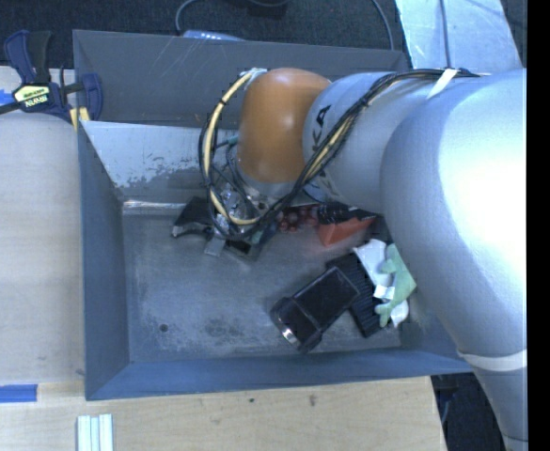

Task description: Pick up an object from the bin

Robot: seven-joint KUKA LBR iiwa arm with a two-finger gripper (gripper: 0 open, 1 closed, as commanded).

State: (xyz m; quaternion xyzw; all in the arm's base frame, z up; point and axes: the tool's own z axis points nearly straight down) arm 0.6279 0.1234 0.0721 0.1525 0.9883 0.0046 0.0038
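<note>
Arm: reaches in from the right and covers the bin's right rear corner, so whatever lies under it is hidden.
Bin: the left half of the floor is bare. The things lie to the right, so the next move probably ought to go that way.
Black case: flat, lying slantwise near the front wall, well apart from the gripper. It is likely the easiest pick if gripped across its narrow side.
Pale cloth: green and white, just right of the case, and its far edge is cut off by the arm.
Red thing: nearest to the gripper and half under the arm, so its kind is unclear.
Gripper: low at the rear left floor, below the orange cover. Its fingers look apart with nothing between them, though cables blur their outline.
</note>
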